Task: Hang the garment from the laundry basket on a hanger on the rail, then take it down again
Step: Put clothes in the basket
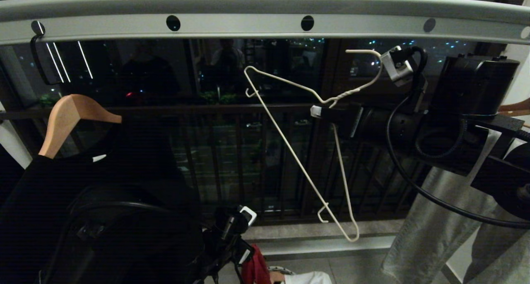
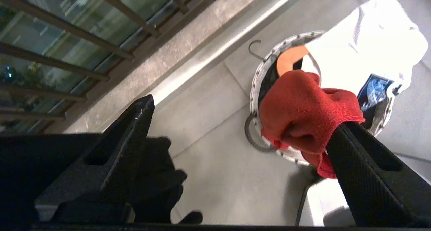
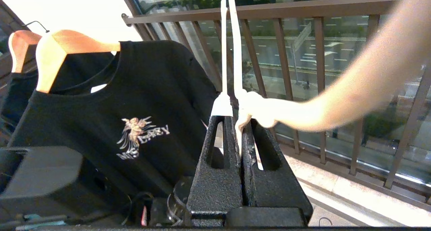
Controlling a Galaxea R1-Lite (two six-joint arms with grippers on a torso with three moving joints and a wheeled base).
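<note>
So your right gripper (image 3: 239, 123) is clamped tight on the hanger (image 1: 298, 151) right at the twisted neck, holding it out in the air below the rail (image 1: 265, 15), tilted hard so one shoulder points down toward the floor. That's the spot I'd keep; the wire looks thin and springy, so I'd guess it twists if you grab it out at a shoulder.

The left gripper (image 2: 235, 133) is low down over the laundry basket (image 2: 259, 79), jaws spread wide, and a bunch of the garment (image 2: 303, 106) is draped over one finger (image 2: 370, 177), not pinched at all. The rest of the red cloth trails down toward the basket, which also has a white T-shirt (image 2: 367, 42) spilling over its rim.

Handling-wise: it's a soft, floppy tee, light, no shape of its own, and I reckon it slides off that finger if you lift without closing. It looks knit, so it should grip fine once squeezed. I'd go for the collar or a shoulder seam, because a random wad from the middle gives you no neck opening to feed the wire through. Can't tell from here which part of the shirt is on the finger.

Also watch the black T-shirt (image 1: 83, 201) on its wooden hanger (image 1: 70, 118) close by on your left.
</note>
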